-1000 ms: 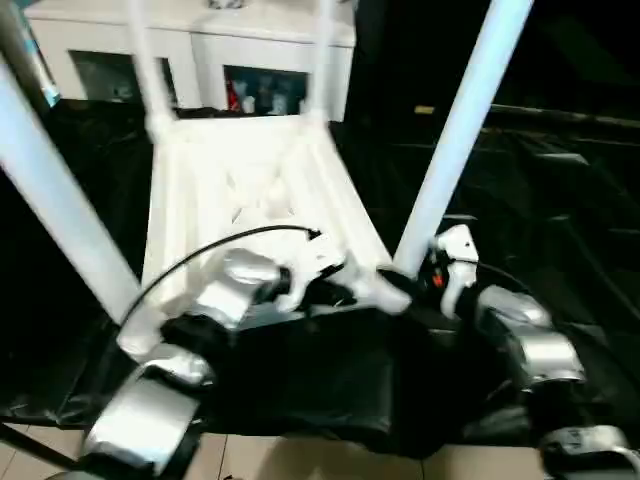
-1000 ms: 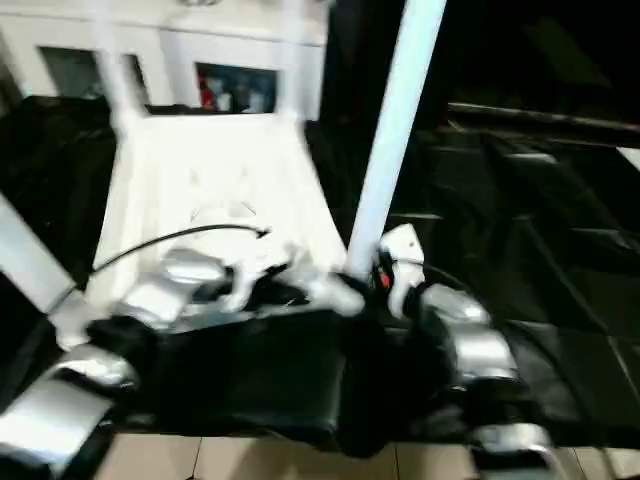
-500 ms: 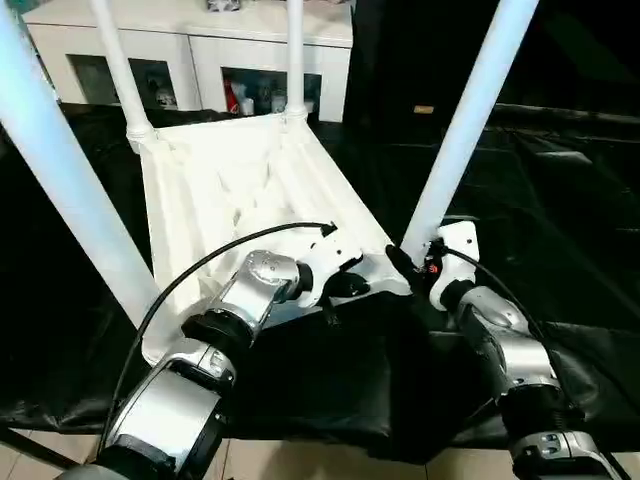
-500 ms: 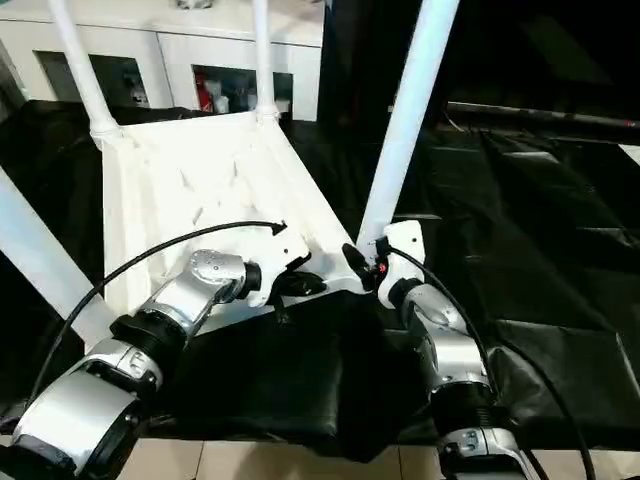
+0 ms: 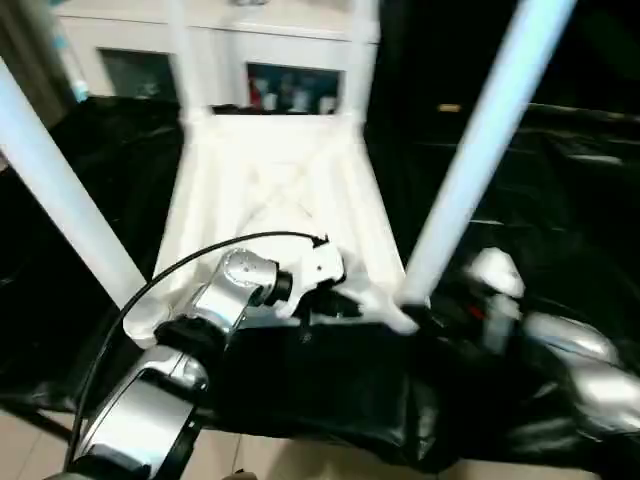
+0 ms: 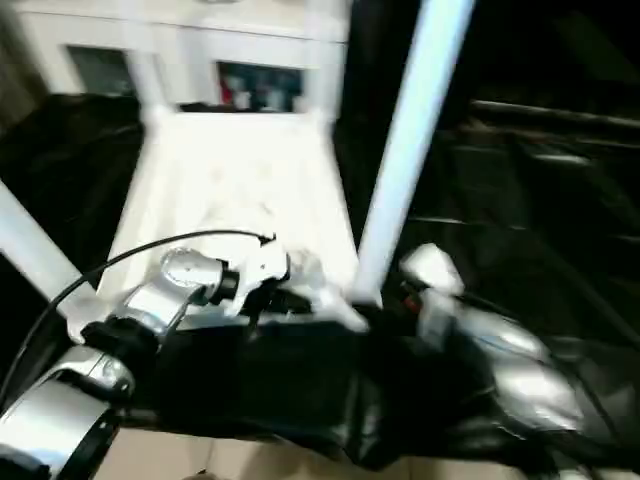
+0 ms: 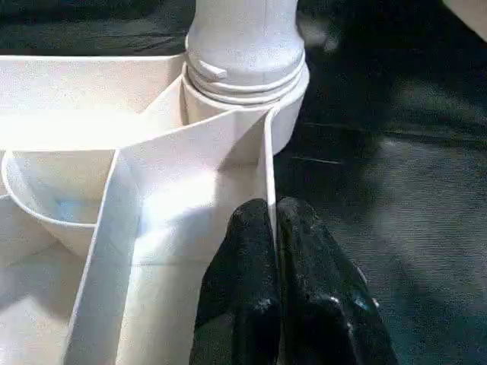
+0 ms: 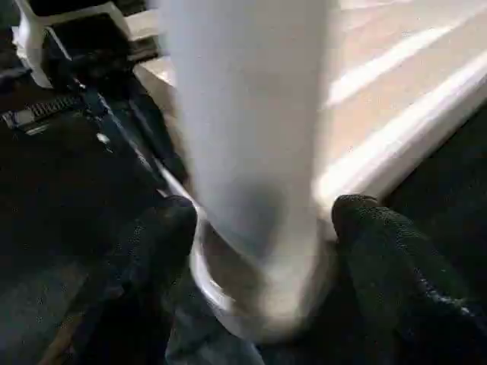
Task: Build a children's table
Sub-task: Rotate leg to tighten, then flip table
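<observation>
- Tabletop (image 5: 280, 190) upside down, frame centre, legs up.
- Left gripper (image 7: 275, 228) pinched narrow on tabletop rim.
- Right gripper (image 8: 262, 220) wide, fingers either side of near-right leg (image 5: 480, 140).

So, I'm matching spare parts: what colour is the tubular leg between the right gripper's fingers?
White; the long plastic tubular leg shows best in the right wrist view.

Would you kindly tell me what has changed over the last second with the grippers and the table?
Little beyond camera shift. The left gripper stays shut on the white plastic tabletop's near rim; the right gripper remains open astride the near right white tubular leg. All four legs stay upright in the corner sockets.
</observation>
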Controlling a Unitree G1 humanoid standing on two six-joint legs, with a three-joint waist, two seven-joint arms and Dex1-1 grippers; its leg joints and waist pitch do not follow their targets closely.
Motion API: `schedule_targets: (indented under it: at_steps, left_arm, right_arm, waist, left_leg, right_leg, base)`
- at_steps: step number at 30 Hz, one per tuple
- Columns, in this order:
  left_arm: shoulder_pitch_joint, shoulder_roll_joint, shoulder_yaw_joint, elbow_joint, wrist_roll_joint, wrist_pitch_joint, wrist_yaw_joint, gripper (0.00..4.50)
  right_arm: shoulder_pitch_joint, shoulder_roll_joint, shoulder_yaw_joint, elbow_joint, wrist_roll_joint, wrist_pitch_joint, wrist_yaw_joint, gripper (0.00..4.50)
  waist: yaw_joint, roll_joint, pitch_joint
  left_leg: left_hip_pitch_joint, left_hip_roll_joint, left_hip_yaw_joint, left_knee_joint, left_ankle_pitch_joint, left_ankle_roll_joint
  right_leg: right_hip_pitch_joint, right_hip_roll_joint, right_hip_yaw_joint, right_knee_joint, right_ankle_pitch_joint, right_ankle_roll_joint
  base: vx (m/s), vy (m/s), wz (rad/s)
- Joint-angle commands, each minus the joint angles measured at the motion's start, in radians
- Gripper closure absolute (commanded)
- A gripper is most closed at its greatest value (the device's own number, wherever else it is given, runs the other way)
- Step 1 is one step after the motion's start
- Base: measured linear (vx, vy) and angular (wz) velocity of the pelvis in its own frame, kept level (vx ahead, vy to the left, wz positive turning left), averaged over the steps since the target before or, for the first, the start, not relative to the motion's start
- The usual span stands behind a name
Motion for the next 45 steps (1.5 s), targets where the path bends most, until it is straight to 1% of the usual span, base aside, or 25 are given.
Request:
schedule_targets:
  at_steps: [1, 4, 7, 8, 9, 13, 14, 18, 19, 22, 24, 26, 27, 29, 30, 33, 34, 35, 37, 39, 40, 41, 43, 44, 45]
  left_arm:
    - [0.03, -0.019, -0.004, -0.01, -0.044, -0.007, -0.045, 4.5]
    - [0.045, -0.008, 0.003, -0.038, -0.06, 0.018, -0.079, 4.5]
    - [0.049, -0.002, 0.008, -0.049, -0.068, 0.032, -0.092, 4.05]
    - [0.056, 0.008, 0.013, -0.066, -0.079, 0.045, -0.107, 3.9]
    - [0.056, 0.008, 0.013, -0.066, -0.079, 0.045, -0.107, 3.8]
    - [0.068, 0.02, 0.038, -0.097, -0.104, 0.045, -0.103, 3.48]
    - [0.089, 0.019, 0.105, -0.15, -0.149, 0.049, -0.037, 3.4]
    - [0.101, 0.007, 0.192, -0.189, -0.175, 0.047, 0.107, 3.06]
    - [0.117, -0.006, 0.251, -0.219, -0.166, 0.046, 0.265, 2.92]
    - [0.142, -0.016, 0.288, -0.257, -0.167, 0.068, 0.346, 2.64]
    - [0.188, -0.044, 0.341, -0.323, -0.164, 0.065, 0.478, 2.49]
    - [0.221, -0.072, 0.385, -0.375, -0.158, 0.054, 0.587, 2.31]
    - [0.261, -0.113, 0.436, -0.45, -0.157, 0.037, 0.699, 2.31]
    - [0.297, -0.15, 0.474, -0.517, -0.163, 0.033, 0.773, 2.11]
    - [0.336, -0.176, 0.488, -0.586, -0.147, 0.023, 0.828, 2.03]
    - [0.407, -0.19, 0.471, -0.68, -0.114, 0.019, 0.869, 1.88]
    - [0.43, -0.198, 0.479, -0.707, -0.118, 0.013, 0.886, 1.69]
    - [0.459, -0.189, 0.485, -0.707, -0.113, -0.007, 0.892, 1.69]
    - [0.494, -0.174, 0.496, -0.706, -0.103, -0.026, 0.905, 1.45]
    - [0.518, -0.171, 0.501, -0.769, -0.089, 0.019, 0.931, 1.36]
    - [0.523, -0.171, 0.5, -0.779, -0.085, 0.025, 0.935, 1.21]
    - [0.536, -0.169, 0.499, -0.801, -0.081, 0.038, 0.946, 1.21]
    - [0.556, -0.168, 0.503, -0.779, -0.056, 0.099, 1.013, 1.01]
    - [0.56, -0.166, 0.505, -0.764, -0.043, 0.107, 1.039, 0.95]
    - [0.556, -0.165, 0.508, -0.745, -0.028, 0.074, 1.069, 0.82]
  right_arm:
    - [0.012, -0.019, -0.024, -0.039, 0.027, 0.015, 0.032, 1.32]
    - [0.045, -0.053, -0.064, -0.084, 0.068, 0.048, 0.051, 1.32]
    - [0.059, -0.064, -0.082, -0.104, 0.093, 0.065, 0.055, 1.3]
    - [0.077, -0.074, -0.11, -0.13, 0.136, 0.084, 0.055, 1.3]
    - [0.077, -0.074, -0.11, -0.13, 0.136, 0.084, 0.055, 1.3]
    - [0.107, -0.069, -0.169, -0.169, 0.206, 0.116, 0.044, 1.3]
    - [0.147, -0.049, -0.217, -0.22, 0.26, 0.146, 0.016, 1.3]
    - [0.182, -0.031, -0.239, -0.266, 0.278, 0.159, -0.026, 1.3]
    - [0.182, -0.003, -0.246, -0.271, 0.252, 0.17, -0.108, 1.3]
    - [0.17, 0.032, -0.248, -0.257, 0.196, 0.158, -0.208, 1.3]
    - [0.135, 0.097, -0.264, -0.221, 0.118, 0.148, -0.397, 1.3]
    - [0.116, 0.135, -0.259, -0.205, 0.049, 0.109, -0.504, 1.3]
    - [0.104, 0.191, -0.266, -0.212, 0.007, 0.085, -0.617, 1.3]
    - [0.103, 0.234, -0.269, -0.225, -0.024, 0.062, -0.694, 1.03]
    - [0.114, 0.268, -0.264, -0.261, -0.034, 0.039, -0.731, 0.96]
    - [0.131, 0.326, -0.258, -0.318, -0.036, 0.013, -0.781, 0.83]
    - [0.134, 0.348, -0.249, -0.34, -0.03, 0.005, -0.785, 0.57]
    - [0.138, 0.37, -0.227, -0.333, -0.041, -0.025, -0.784, 0.57]
    - [0.148, 0.393, -0.197, -0.319, -0.06, -0.052, -0.785, 0.37]
    - [0.145, 0.407, -0.189, -0.338, -0.056, -0.032, -0.802, 0.25]
    - [0.144, 0.41, -0.187, -0.339, -0.053, -0.028, -0.802, 0.11]
    - [0.143, 0.419, -0.178, -0.344, -0.056, -0.028, -0.812, 0.11]
    - [0.152, 0.399, -0.127, -0.313, -0.113, -0.057, -0.8, 0.01]
    - [0.157, 0.39, -0.113, -0.305, -0.137, -0.067, -0.802, 0.0]
    - [0.159, 0.387, -0.113, -0.317, -0.123, -0.05, -0.787, 0.0]
  waist:
    - [0.0, -0.012, -0.044]
    - [0.005, -0.013, -0.042]
    - [0.008, -0.013, -0.045]
    - [0.007, -0.021, -0.045]
    - [0.011, -0.016, -0.047]
    - [0.009, -0.024, -0.048]
    - [0.013, -0.022, -0.049]
    - [0.011, -0.025, -0.053]
    - [0.01, -0.024, -0.05]
    - [-0.005, -0.023, -0.041]
    - [-0.006, -0.016, -0.04]
    - [-0.018, -0.019, -0.043]
    - [-0.029, -0.032, -0.041]
    - [-0.025, -0.026, -0.045]
    - [-0.027, -0.035, -0.044]
    - [-0.026, -0.02, -0.043]
    - [-0.027, -0.023, -0.043]
    - [-0.025, 0.013, -0.041]
    - [-0.038, -0.001, -0.04]
    - [-0.035, -0.005, -0.04]
    - [-0.034, -0.003, -0.039]
    - [-0.03, 0.016, -0.037]
    - [-0.036, 0.014, -0.036]
    - [-0.037, 0.012, -0.035]
    - [-0.039, -0.008, -0.037]
  left_leg:
    - [0.004, 0.072, -0.025, -0.061, -0.186, 0.098]
    - [0.005, 0.071, -0.024, -0.061, -0.183, 0.095]
    - [0.001, 0.07, -0.026, -0.059, -0.165, 0.098]
    - [0.001, 0.067, -0.024, -0.058, -0.158, 0.101]
    - [0.0, 0.07, -0.024, -0.056, -0.142, 0.105]
    - [0.0, 0.07, -0.023, -0.053, -0.123, 0.118]
    - [-0.003, 0.072, -0.023, -0.05, -0.109, 0.125]
    - [-0.01, 0.067, -0.023, -0.042, -0.077, 0.145]
    - [-0.011, 0.065, -0.024, -0.042, -0.082, 0.143]
    - [-0.009, 0.061, -0.027, -0.05, -0.165, 0.086]
    - [-0.005, 0.062, -0.028, -0.053, -0.184, 0.059]
    - [-0.006, 0.066, -0.031, -0.054, -0.189, 0.031]
    - [-0.012, 0.067, -0.029, -0.055, -0.185, 0.024]
    - [-0.01, 0.066, -0.032, -0.053, -0.18, 0.029]
    - [-0.011, 0.062, -0.029, -0.051, -0.169, 0.043]
    - [-0.013, 0.064, -0.03, -0.051, -0.136, 0.069]
    - [-0.01, 0.067, -0.029, -0.051, -0.137, 0.072]
    - [-0.011, 0.065, -0.033, -0.054, -0.148, 0.068]
    - [-0.013, 0.059, -0.03, -0.055, -0.184, 0.056]
    - [-0.008, 0.06, -0.03, -0.056, -0.208, 0.044]
    - [-0.009, 0.063, -0.032, -0.059, -0.217, 0.041]
    - [-0.006, 0.064, -0.033, -0.061, -0.233, 0.031]
    - [-0.006, 0.063, -0.034, -0.063, -0.259, 0.008]
    - [-0.008, 0.061, -0.033, -0.062, -0.258, 0.007]
    - [-0.011, 0.057, -0.031, -0.059, -0.248, 0.015]
  right_leg:
    - [0.042, -0.075, 0.048, -0.061, -0.18, -0.232]
    - [0.044, -0.076, 0.048, -0.065, -0.218, -0.217]
    - [0.044, -0.076, 0.048, -0.062, -0.215, -0.211]
    - [0.045, -0.074, 0.046, -0.062, -0.21, -0.21]
    - [0.045, -0.076, 0.047, -0.057, -0.185, -0.218]
    - [0.043, -0.072, 0.044, -0.051, -0.127, -0.234]
    - [0.045, -0.076, 0.046, -0.044, -0.096, -0.242]
    - [0.041, -0.069, 0.042, -0.038, -0.033, -0.249]
    - [0.04, -0.07, 0.041, -0.042, -0.053, -0.245]
    - [0.033, -0.069, 0.041, -0.064, -0.252, -0.191]
    - [0.029, -0.067, 0.045, -0.067, -0.298, -0.163]
    - [0.028, -0.067, 0.043, -0.063, -0.287, -0.162]
    - [0.029, -0.066, 0.045, -0.063, -0.271, -0.165]
    - [0.029, -0.07, 0.046, -0.059, -0.27, -0.157]
    - [0.028, -0.062, 0.045, -0.062, -0.249, -0.15]
    - [0.029, -0.059, 0.048, -0.051, -0.153, -0.15]
    - [0.028, -0.057, 0.049, -0.051, -0.141, -0.149]
    - [0.028, -0.058, 0.049, -0.05, -0.128, -0.154]
    - [0.03, -0.051, 0.047, -0.057, -0.146, -0.138]
    - [0.029, -0.052, 0.049, -0.061, -0.183, -0.135]
    - [0.029, -0.054, 0.051, -0.058, -0.191, -0.137]
    - [0.025, -0.054, 0.051, -0.061, -0.213, -0.133]
    - [0.026, -0.048, 0.051, -0.06, -0.207, -0.124]
    - [0.026, -0.046, 0.051, -0.061, -0.206, -0.12]
    - [0.029, -0.048, 0.052, -0.062, -0.21, -0.109]
  base:
    - [0.0, 0.0, 0.0]
    - [0.0, 0.0, 0.0]
    - [0.0, 0.0, 0.0]
    - [0.0, 0.0, 0.0]
    - [0.0, 0.0, 0.0]
    - [0.0, 0.0, 0.0]
    - [0.0, 0.0, 0.0]
    - [0.0, 0.0, 0.0]
    - [0.0, 0.0, 0.0]
    - [0.0, 0.0, 0.0]
    - [0.0, 0.0, 0.0]
    - [0.0, 0.0, 0.0]
    - [0.0, 0.0, 0.0]
    - [0.0, 0.0, 0.0]
    - [0.0, 0.0, 0.0]
    - [0.0, 0.0, 0.0]
    - [0.0, 0.0, 0.0]
    - [0.0, 0.0, 0.0]
    - [0.0, 0.0, 0.0]
    - [0.0, 0.0, 0.0]
    - [0.0, 0.0, 0.0]
    - [0.0, 0.0, 0.0]
    - [0.0, 0.0, 0.0]
    - [0.0, 0.0, 0.0]
    - [0.0, 0.0, 0.0]
